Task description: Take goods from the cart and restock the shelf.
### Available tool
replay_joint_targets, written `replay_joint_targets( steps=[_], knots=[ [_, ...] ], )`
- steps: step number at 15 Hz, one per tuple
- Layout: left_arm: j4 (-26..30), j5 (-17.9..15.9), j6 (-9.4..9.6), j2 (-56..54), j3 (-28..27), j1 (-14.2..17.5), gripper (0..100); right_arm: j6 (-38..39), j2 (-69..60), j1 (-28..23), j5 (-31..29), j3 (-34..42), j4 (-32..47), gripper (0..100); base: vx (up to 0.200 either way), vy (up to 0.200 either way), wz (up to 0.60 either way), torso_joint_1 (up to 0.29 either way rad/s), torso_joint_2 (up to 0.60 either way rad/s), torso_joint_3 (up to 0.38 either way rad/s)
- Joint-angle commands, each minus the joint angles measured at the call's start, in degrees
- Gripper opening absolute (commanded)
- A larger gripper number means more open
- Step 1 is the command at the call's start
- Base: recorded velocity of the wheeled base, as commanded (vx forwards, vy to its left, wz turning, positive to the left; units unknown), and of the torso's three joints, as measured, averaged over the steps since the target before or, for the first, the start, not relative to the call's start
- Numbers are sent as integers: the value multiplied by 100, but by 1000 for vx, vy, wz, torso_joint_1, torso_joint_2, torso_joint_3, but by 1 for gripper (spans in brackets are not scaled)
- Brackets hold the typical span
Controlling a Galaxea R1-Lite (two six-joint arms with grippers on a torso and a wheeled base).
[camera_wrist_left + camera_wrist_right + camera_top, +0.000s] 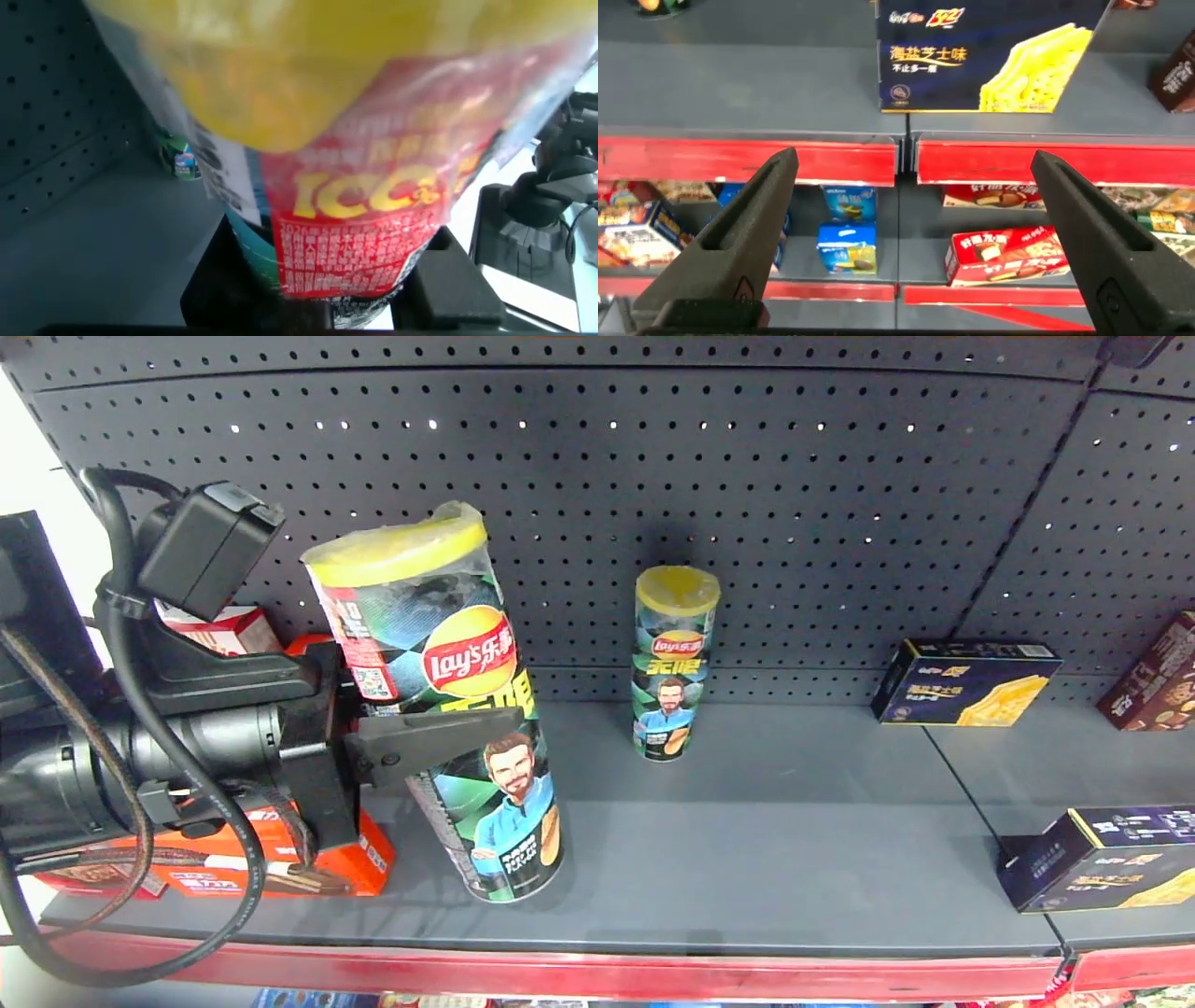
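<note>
A tall chips can [448,700] with a yellow lid stands slightly tilted at the front left of the grey shelf [794,840]. Its base is at or just above the shelf surface. My left gripper [448,737] is shut on its middle from the left; one black finger [439,747] crosses its front. The left wrist view has the same can [355,187] close up, held by the left gripper [336,299]. A second, matching can [674,663] stands upright farther back by the pegboard. My right gripper [915,271] is open, holds nothing, and faces the shelf's red front edge [831,159].
Orange-red boxes [280,859] lie behind my left arm. Dark blue boxes [966,681] [1102,859] and a brown box [1158,672] sit at the right. Bare shelf lies between the cans and those boxes. Lower shelves hold several boxes [1008,257].
</note>
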Motion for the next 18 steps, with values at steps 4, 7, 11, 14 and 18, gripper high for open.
replay_joint_targets(
  steps=[4, 7, 11, 14, 18],
  knots=[
    [-68, -106, -41, 85, -62, 158, 0, 412, 2294, 175, 901, -2278, 62, 100, 0, 0, 0, 0, 0, 0],
    [-297, -141, -111, 111, 17, 220, 0, 306, 3937, 553, 1279, -2489, -843, 100, 0, 0, 0, 0, 0, 0],
    [-262, -133, -120, 93, 132, 228, 0, 297, 5932, 861, 1306, -2709, -2513, 100, 0, 0, 0, 0, 0, 0],
    [-306, -159, -111, 93, 211, 220, 0, -256, 7092, 764, 2026, -3253, -3190, 100, 0, 0, 0, 0, 0, 0],
    [-306, -256, -111, 76, 246, 220, 0, -871, 8042, 1124, 3195, -4282, -3225, 100, 0, 0, 0, 0, 0, 0]
  ],
)
